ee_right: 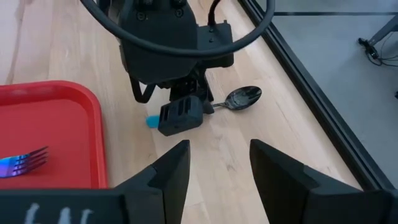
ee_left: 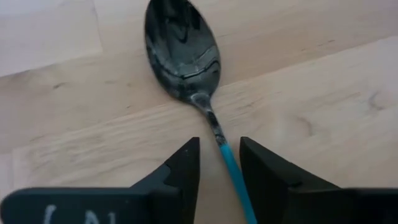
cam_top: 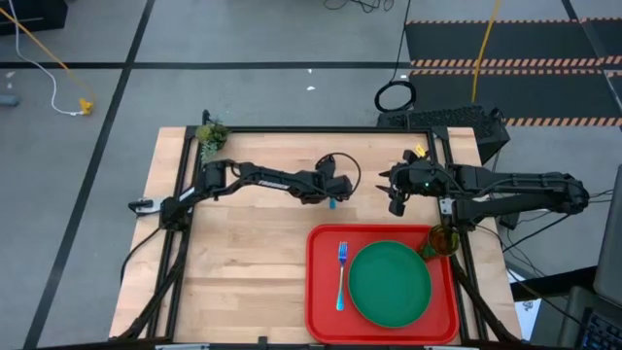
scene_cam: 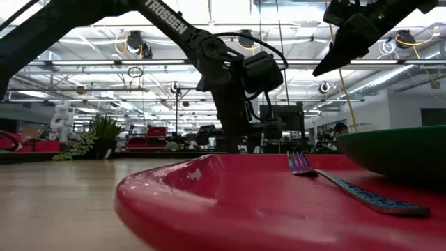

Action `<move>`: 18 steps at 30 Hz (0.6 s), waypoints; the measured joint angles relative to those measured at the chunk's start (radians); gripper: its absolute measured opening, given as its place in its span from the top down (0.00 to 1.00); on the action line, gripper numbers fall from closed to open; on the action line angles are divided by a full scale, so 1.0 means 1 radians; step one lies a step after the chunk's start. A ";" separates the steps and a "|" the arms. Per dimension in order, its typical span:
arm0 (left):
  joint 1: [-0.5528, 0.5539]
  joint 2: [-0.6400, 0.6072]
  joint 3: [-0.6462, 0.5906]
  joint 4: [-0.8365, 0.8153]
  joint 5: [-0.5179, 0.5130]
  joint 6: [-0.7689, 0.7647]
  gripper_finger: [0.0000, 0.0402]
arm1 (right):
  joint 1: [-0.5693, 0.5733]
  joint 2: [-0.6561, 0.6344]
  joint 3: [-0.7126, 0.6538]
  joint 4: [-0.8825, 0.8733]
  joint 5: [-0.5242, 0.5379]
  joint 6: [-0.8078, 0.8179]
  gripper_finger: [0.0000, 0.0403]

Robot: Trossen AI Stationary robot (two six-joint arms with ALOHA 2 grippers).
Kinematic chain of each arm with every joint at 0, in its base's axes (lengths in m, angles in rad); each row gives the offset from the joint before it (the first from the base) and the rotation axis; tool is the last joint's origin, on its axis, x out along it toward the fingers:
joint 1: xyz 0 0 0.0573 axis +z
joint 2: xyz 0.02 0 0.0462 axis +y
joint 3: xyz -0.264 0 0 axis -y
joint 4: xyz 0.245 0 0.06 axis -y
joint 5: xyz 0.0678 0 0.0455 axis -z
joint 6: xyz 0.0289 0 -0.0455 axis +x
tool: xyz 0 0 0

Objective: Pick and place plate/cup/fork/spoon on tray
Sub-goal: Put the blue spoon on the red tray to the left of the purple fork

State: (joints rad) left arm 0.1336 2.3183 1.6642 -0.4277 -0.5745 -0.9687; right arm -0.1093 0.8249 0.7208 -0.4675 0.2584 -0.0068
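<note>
- Left end effector (ee_left: 219,165) down at the tabletop (cam_top: 243,262), just beyond the tray's far left corner; fingers (ee_left: 184,168) narrowly apart, straddling the spoon's blue handle, not visibly pressing it.
- Spoon (ee_left: 186,59) flat on the wood, dark bowl pointing away from the left end effector; in the right wrist view, spoon (ee_right: 241,98) bowl poking out past the left end effector (ee_right: 181,116), blue handle tip showing on its other side.
- Right end effector (cam_top: 395,199) raised above the tabletop, right of the left one and beyond the tray's far edge; fingers (ee_right: 171,168) partly open, holding nothing.
- Tray (cam_top: 326,301) at the near right of the tabletop, carrying plate and fork.
- Plate (cam_top: 389,284) at about the middle of the tray.
- Fork (cam_top: 341,277) on the tray, just left of the plate, tines toward the far side; same fork (scene_cam: 348,187) lying beside the plate (scene_cam: 401,150) in the low view.
- Cup (cam_top: 442,240) at the tray's far right corner, next to the plate; on the tray or just off its rim, cannot tell.
</note>
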 joint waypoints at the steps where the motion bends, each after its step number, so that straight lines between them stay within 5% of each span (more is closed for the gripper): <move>1: 0.001 0.001 0.000 0.009 0.001 0.010 0.73 | 0.000 0.000 0.000 0.000 0.000 -0.001 0.60; 18: 0.002 -0.004 0.000 0.020 0.066 0.103 0.97 | 0.000 0.000 0.000 -0.001 -0.001 -0.009 0.60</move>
State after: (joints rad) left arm 0.1360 2.3141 1.6642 -0.4077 -0.5085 -0.8653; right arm -0.1093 0.8246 0.7212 -0.4683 0.2577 -0.0156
